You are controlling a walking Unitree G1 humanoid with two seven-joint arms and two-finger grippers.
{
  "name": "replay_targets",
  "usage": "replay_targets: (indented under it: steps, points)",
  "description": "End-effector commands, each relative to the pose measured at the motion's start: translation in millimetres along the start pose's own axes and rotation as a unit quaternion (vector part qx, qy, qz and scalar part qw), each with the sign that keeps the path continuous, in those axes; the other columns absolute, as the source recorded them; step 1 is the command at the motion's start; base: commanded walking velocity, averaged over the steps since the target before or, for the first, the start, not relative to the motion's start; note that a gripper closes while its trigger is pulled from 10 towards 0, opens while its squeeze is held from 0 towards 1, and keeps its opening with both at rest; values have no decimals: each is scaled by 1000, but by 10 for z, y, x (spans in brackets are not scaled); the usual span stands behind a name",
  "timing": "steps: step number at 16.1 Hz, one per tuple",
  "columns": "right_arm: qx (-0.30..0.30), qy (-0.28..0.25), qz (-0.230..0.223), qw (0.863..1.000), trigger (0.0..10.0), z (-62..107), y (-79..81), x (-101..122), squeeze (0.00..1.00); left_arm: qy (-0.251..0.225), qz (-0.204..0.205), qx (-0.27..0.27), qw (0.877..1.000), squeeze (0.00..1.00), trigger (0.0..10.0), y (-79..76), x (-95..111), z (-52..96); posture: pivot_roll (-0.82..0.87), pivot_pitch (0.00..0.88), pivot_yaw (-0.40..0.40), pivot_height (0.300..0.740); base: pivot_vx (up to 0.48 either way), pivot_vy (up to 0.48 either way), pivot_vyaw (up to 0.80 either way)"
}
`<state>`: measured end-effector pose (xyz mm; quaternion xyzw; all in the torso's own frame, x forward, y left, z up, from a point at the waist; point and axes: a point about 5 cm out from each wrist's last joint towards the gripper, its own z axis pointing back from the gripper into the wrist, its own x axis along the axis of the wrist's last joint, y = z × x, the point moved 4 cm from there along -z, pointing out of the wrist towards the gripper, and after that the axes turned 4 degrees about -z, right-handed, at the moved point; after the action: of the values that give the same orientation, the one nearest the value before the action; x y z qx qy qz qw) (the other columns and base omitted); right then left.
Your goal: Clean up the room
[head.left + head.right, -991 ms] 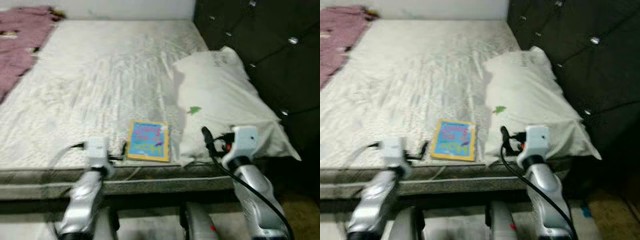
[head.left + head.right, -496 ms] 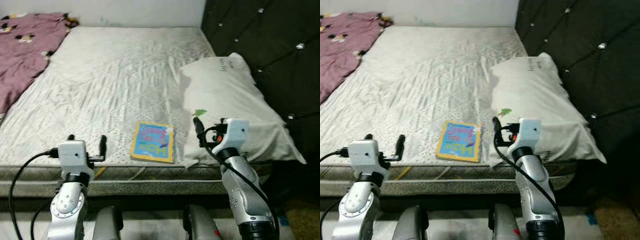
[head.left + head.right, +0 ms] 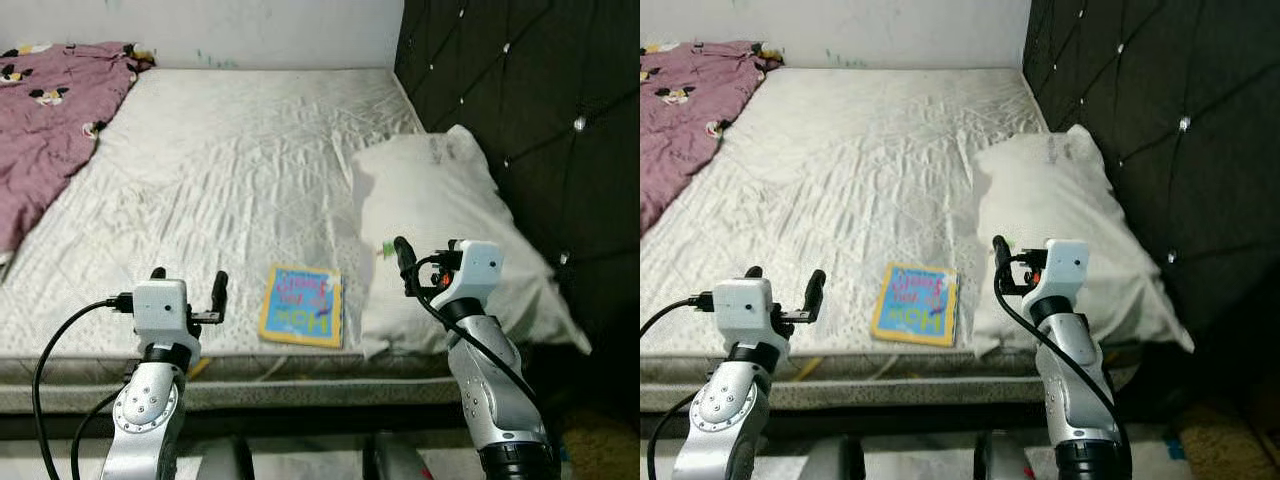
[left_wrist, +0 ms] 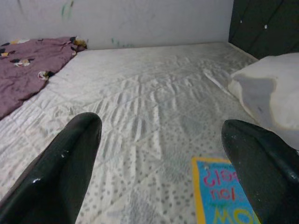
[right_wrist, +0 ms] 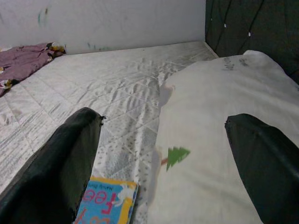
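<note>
Bare quilted mattress (image 3: 230,160) ahead, and the tidying has hardly begun, as I judge it.

Both my arms are raised at the near edge of the bed: my left gripper (image 3: 188,286) has its fingers spread wide with nothing between them, and my right gripper (image 5: 163,154) is likewise parted and empty, poised over the white pillow (image 3: 440,215). A yellow-edged children's book (image 3: 301,305) lies flat near the mattress edge, just beside the pillow's corner and between my two grippers. Far off to my left, a crumpled mauve blanket (image 3: 45,130) waits, unfolded.
</note>
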<state>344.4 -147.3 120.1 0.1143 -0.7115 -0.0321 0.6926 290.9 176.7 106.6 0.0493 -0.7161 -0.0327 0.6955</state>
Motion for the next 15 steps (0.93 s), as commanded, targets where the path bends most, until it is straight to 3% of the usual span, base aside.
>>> replay_targets:
  steps: [1,4,12,15]
  points:
    - [5,-13,3,1000,10000,-42,12,76,0,-11,-5,-1,1000,0,10000,9,72,-24,-61,0,6,713,0,0,0]
    - [7,-13,5,1000,10000,-45,16,72,0,-15,-5,1,1000,0,10000,5,96,-24,-58,0,2,740,0,0,0]
    - [3,-16,5,1000,10000,-55,14,78,0,-3,-13,27,1000,0,10000,8,89,-68,-61,0,9,740,0,0,0]
    - [-3,-14,6,1000,10000,-32,-9,59,0,-2,7,11,1000,0,10000,-46,83,-78,-62,0,11,740,0,0,0]
